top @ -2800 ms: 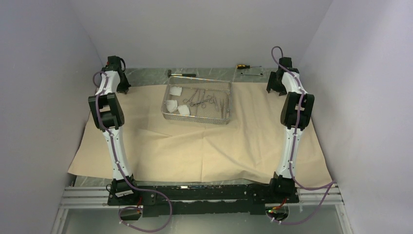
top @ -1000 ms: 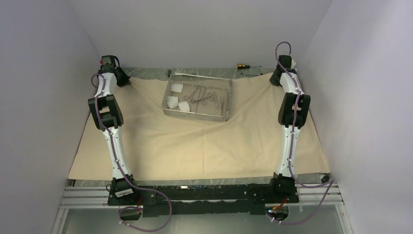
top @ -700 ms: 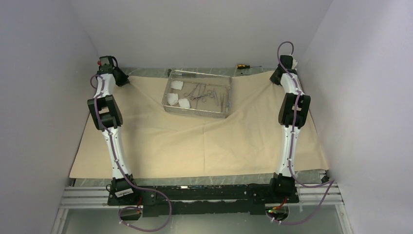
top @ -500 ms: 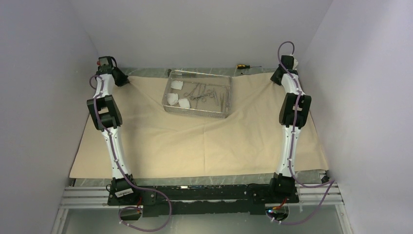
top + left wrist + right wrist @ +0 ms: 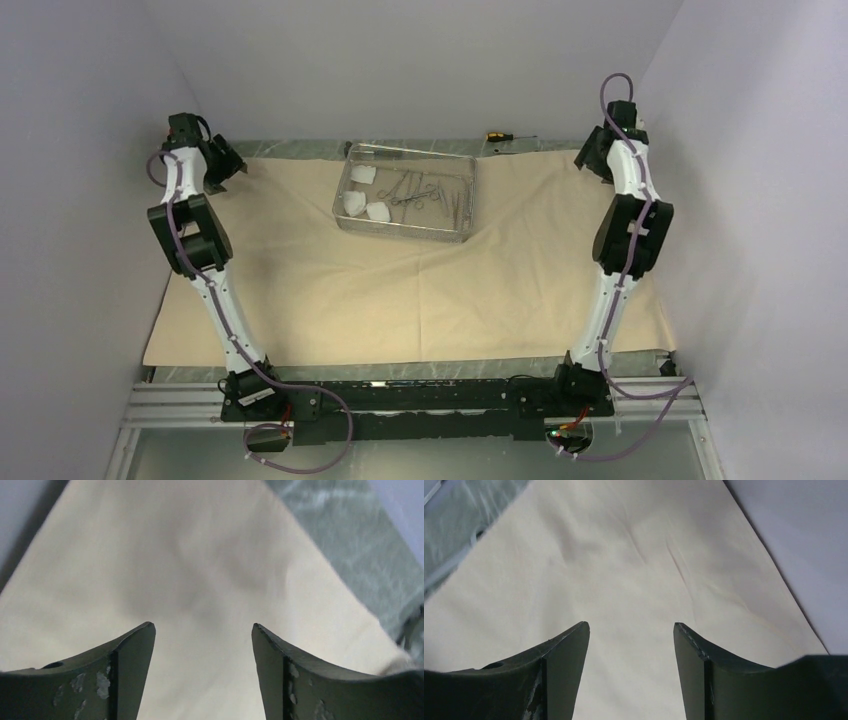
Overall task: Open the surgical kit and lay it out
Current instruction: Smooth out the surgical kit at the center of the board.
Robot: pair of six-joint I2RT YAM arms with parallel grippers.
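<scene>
The beige wrap cloth (image 5: pixel 400 290) lies spread flat over the table. On its far middle stands the wire-mesh tray (image 5: pixel 341 205), holding white gauze pads (image 5: pixel 353 203), ring-handled clamps (image 5: pixel 415 195) and slim tweezers (image 5: pixel 456 200). My left gripper (image 5: pixel 226 160) hovers over the cloth's far left corner. In the left wrist view this gripper (image 5: pixel 202 626) is open, with only cloth (image 5: pixel 190 570) below. My right gripper (image 5: pixel 590 160) hangs by the far right corner. The right wrist view shows it (image 5: pixel 631 624) open above bare cloth (image 5: pixel 624 565).
A yellow-handled screwdriver (image 5: pixel 497 134) lies on the grey table (image 5: pixel 300 148) behind the cloth. Pale walls (image 5: pixel 90 200) close in on the left, right and back. The cloth's near edge ends just before the arm bases (image 5: pixel 420 395).
Both grippers have opened and let go of the cloth's far corners. Both arms have swung outward toward the side walls. The corners now lie flat.
</scene>
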